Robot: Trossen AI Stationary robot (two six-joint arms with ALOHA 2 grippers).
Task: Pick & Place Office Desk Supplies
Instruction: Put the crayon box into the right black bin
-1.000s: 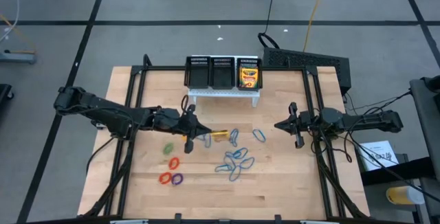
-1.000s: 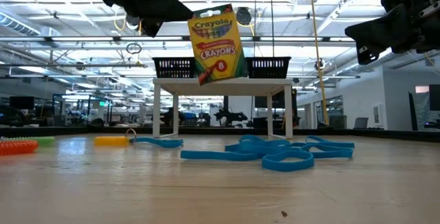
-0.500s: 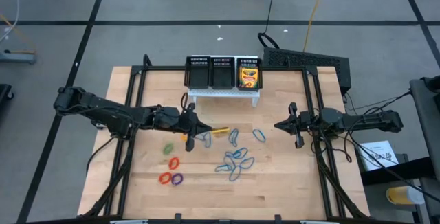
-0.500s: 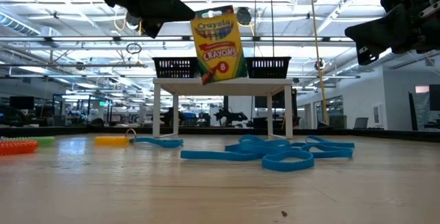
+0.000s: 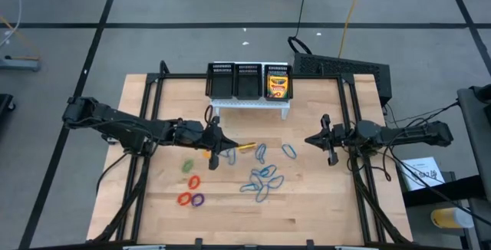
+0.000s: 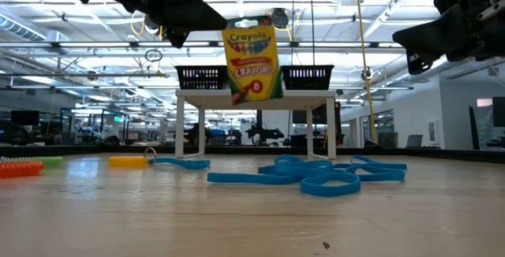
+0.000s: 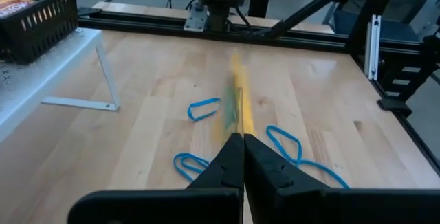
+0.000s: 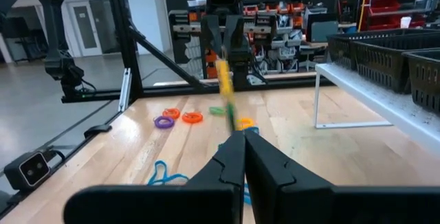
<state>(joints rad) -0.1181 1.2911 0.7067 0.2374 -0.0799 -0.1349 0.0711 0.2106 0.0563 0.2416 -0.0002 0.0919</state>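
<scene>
From above, the left gripper [image 5: 212,144] sits over mid-table, fingers closed on a crayon box [image 5: 244,148] that projects toward the right arm. Blue loops [image 5: 263,179] lie scattered just beyond it; the right gripper [image 5: 324,137] waits closed and empty at the right side. A second crayon box [image 5: 277,86] sits in the organiser's [image 5: 247,80] right compartment.

At table level, the held crayon box [image 6: 252,59] hangs clear of the surface, gripped at its top edge, blue loops [image 6: 316,174] below.

Left wrist view: the box [image 7: 236,104] shows edge-on, extending straight from the clamped fingertips [image 7: 230,157].

Right wrist view: the box [image 8: 225,88] hangs opposite, under the left gripper [image 8: 224,35]; small loops [image 8: 180,119] lie beyond.
</scene>
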